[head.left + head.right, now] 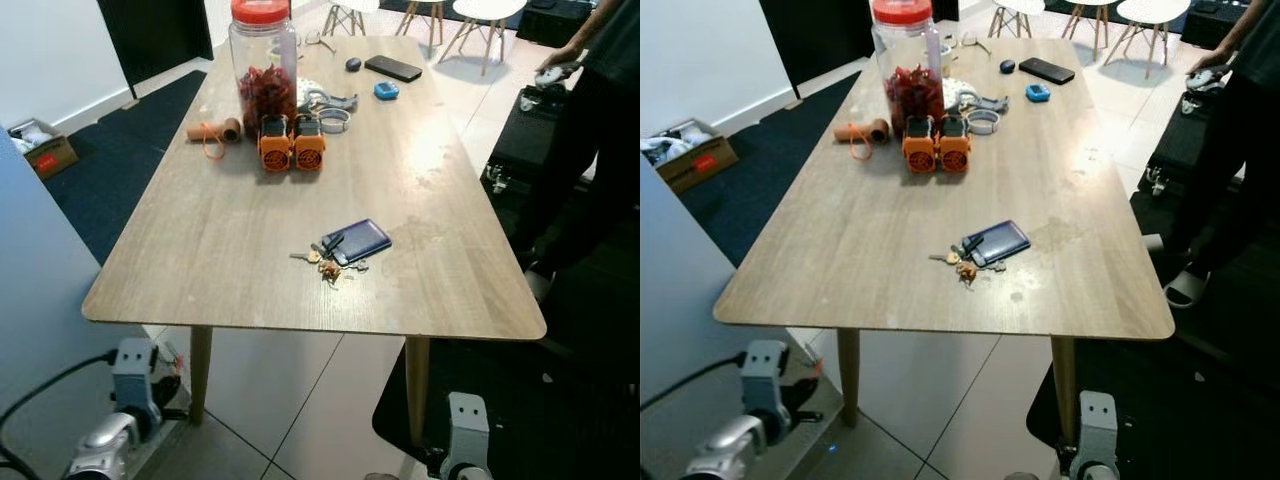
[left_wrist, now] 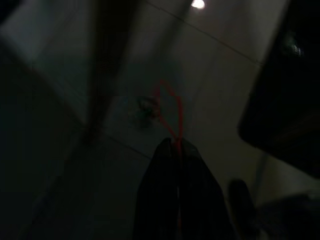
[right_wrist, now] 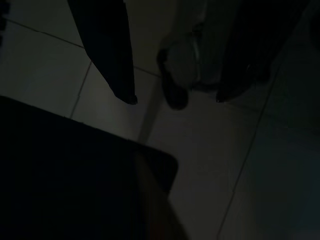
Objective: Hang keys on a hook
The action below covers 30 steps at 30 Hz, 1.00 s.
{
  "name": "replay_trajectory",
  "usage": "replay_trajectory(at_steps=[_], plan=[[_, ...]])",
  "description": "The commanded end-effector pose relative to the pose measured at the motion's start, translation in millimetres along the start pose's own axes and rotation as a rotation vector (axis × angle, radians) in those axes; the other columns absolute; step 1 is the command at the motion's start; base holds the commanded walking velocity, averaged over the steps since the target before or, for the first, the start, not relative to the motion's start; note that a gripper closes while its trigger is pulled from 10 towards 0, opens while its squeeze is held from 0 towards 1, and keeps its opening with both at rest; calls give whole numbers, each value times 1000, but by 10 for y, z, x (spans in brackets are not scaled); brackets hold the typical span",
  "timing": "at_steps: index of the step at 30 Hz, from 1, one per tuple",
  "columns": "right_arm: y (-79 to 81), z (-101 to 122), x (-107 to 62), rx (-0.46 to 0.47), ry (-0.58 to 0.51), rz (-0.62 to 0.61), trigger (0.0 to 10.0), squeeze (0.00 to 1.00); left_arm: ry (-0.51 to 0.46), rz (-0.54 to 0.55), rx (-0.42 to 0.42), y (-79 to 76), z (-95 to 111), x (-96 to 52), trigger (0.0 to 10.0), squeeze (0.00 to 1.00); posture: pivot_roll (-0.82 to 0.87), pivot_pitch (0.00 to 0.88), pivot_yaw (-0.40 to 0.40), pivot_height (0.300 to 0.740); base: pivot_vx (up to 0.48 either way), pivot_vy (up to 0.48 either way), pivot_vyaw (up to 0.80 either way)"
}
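A bunch of keys (image 1: pixel 325 262) lies on the wooden table (image 1: pixel 220 230) near its front edge, touching a dark blue wallet (image 1: pixel 358 241). Both arms hang below the table edge, the left arm (image 1: pixel 118 405) by the table's front left leg and the right arm (image 1: pixel 466 430) by the front right leg. In the dark left wrist view my left gripper (image 2: pixel 175 146) is shut, and a thin red loop (image 2: pixel 170 107) sticks out past its tips over the floor tiles. My right gripper (image 3: pixel 175 100) is open over the tiles, with nothing between its fingers.
Far on the table stand a big red-lidded jar (image 1: pixel 262 60), two orange blocks (image 1: pixel 292 143), a cork roll (image 1: pixel 214 131), a phone (image 1: pixel 392 68) and small items. A person (image 1: pixel 590 150) stands at the right. A cardboard box (image 1: pixel 40 148) sits on the left floor. White chairs (image 1: pixel 480 20) stand behind the table.
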State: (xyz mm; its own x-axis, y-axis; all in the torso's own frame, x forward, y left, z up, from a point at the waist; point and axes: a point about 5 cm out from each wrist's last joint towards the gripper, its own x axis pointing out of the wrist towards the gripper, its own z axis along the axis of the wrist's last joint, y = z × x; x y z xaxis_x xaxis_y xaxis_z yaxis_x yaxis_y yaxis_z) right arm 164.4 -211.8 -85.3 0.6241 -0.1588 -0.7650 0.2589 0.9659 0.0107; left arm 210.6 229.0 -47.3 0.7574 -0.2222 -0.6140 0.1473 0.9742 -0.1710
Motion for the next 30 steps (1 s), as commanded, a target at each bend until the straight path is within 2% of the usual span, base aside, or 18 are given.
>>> replay_trajectory(at_steps=[1, 6, 11, 16, 19, 23, 30], plan=[[0, -17, -2, 37, 8, -16, 10000, 0, 5, -22, 41, -61, -3, 28, 10000, 0, 39, 8, 3, 740, 0, 0, 0], [-4, -18, -1, 61, 10, -26, 10000, 0, 5, 30, 46, -130, 29, 99, 10000, 0, 40, 0, 4, 740, 0, 0, 0], [9, -8, 3, 81, 6, -28, 10000, 0, 71, 51, 96, -161, -9, 129, 10000, 0, 39, 0, 7, 740, 0, 0, 0], [19, 22, 12, 73, -2, -25, 10000, 0, 57, 97, 129, -170, 19, 154, 10000, 0, 37, 0, 7, 740, 0, 0, 0], [38, 46, 18, 54, -11, -12, 10000, 0, 23, 77, 120, -245, 71, 197, 10000, 0, 32, 0, 8, 740, 0, 0, 0], [45, 58, 20, 42, -15, -2, 10000, 0, 16, 71, 117, -270, 93, 215, 10000, 0, 29, 0, 8, 740, 0, 0, 0], [77, 61, 23, 1, -12, 22, 10000, 0, 15, 67, 120, -289, 106, 229, 10000, 0, 24, 0, 9, 740, 0, 0, 743]])
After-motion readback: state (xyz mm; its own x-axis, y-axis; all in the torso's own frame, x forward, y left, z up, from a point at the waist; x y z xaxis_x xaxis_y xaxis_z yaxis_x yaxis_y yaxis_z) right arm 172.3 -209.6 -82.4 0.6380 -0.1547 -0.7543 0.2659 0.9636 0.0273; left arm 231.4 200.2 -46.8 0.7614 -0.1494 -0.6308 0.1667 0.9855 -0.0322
